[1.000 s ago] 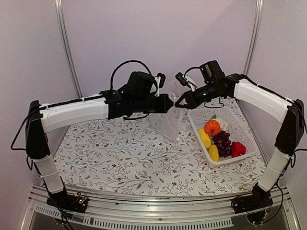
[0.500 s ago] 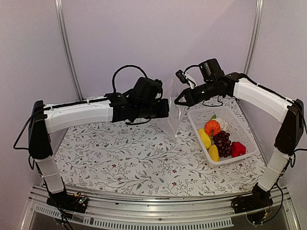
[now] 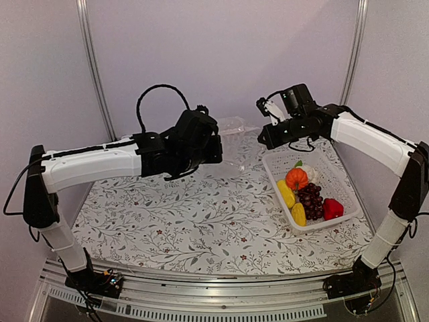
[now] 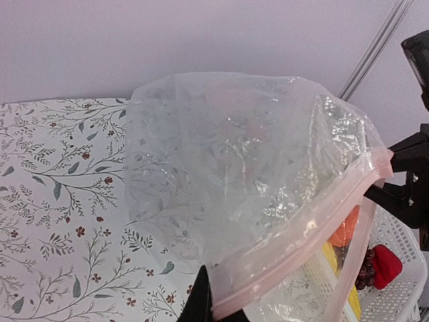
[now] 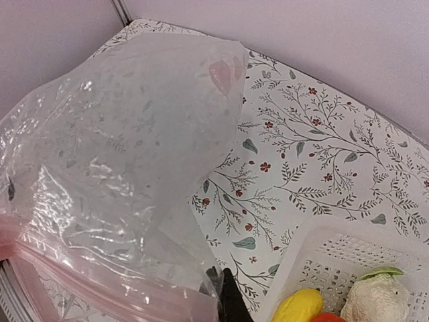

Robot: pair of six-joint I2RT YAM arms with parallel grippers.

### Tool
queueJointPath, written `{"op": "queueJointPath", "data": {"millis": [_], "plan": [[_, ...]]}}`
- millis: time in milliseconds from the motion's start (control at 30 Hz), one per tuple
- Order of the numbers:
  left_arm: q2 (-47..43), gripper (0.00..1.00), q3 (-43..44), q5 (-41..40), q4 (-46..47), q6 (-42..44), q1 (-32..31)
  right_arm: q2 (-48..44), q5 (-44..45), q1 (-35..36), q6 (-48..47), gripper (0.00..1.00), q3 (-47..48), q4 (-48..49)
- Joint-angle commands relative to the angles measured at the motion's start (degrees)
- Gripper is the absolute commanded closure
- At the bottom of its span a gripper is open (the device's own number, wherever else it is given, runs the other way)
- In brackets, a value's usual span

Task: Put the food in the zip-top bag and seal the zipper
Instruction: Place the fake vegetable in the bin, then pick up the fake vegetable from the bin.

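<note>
The clear zip-top bag (image 3: 236, 127) hangs in the air between my two grippers at the back of the table. My left gripper (image 3: 218, 149) is shut on one end of its mouth edge, and the left wrist view shows the fingers (image 4: 200, 305) pinching the pinkish zipper (image 4: 315, 225). My right gripper (image 3: 263, 139) is shut on the other end, with the bag (image 5: 120, 168) spread to its left. The food lies in the white lattice basket (image 3: 338, 181): cauliflower (image 3: 309, 171), orange piece (image 3: 296, 178), two yellow pieces (image 3: 285, 193), grapes (image 3: 310, 198), red piece (image 3: 332, 208).
The floral tablecloth (image 3: 188, 215) covers the table. The basket stands at the right, under and in front of my right arm. Pale walls and two metal poles (image 3: 94, 67) close the back.
My left gripper has drawn back to the left and my right gripper slightly to the right. The bag, which hung down between them, now lies higher and stretched flatter.
</note>
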Motion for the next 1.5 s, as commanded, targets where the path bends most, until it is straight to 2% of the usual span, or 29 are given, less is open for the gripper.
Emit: {"op": "queueJointPath", "data": {"millis": [0,100,200,267,333,567,867,967,1133,1467], "plan": [[-0.06,1.00,-0.20,-2.65,-1.51,1.31,-0.96,-1.65,2.25,-0.05,1.02,1.00,-0.55,-0.04],[0.80,1.00,0.61,-2.14,-2.05,2.56,-0.96,-1.73,-9.29,-0.07,-0.75,0.98,-0.22,0.02],[1.34,1.00,2.54,-2.11,-4.37,4.10,-0.85,-2.66,-23.22,-0.08,-4.35,0.76,-0.12,-0.53],[0.96,1.00,3.69,-1.85,-6.57,4.80,-0.86,-4.50,-28.36,-0.06,-5.53,0.62,-0.12,-1.16],[0.01,1.00,3.36,-1.92,-7.90,5.24,-0.84,-6.50,-28.77,-0.10,-6.31,0.52,-0.12,-1.96],[-3.35,1.00,1.38,-2.88,-10.86,6.33,-0.54,-13.97,-22.77,-0.99,-13.44,0.38,-4.54,-4.76],[-5.27,1.00,0.58,-1.81,-12.68,7.63,-0.44,-16.59,-20.44,-13.40,-18.18,0.39,-17.22,-4.93],[-5.22,1.00,0.50,-1.33,-12.53,8.02,-0.43,-16.29,-17.01,-17.59,-18.97,0.37,-22.07,-3.29],[-4.60,1.00,0.47,0.19,-11.86,8.83,-0.43,-15.04,-11.23,-19.36,-23.08,0.29,-26.78,0.63],[-3.56,1.00,0.33,6.38,-10.53,11.15,-0.43,-10.65,-8.65,-19.80,-29.04,0.26,-26.92,4.28]]}}
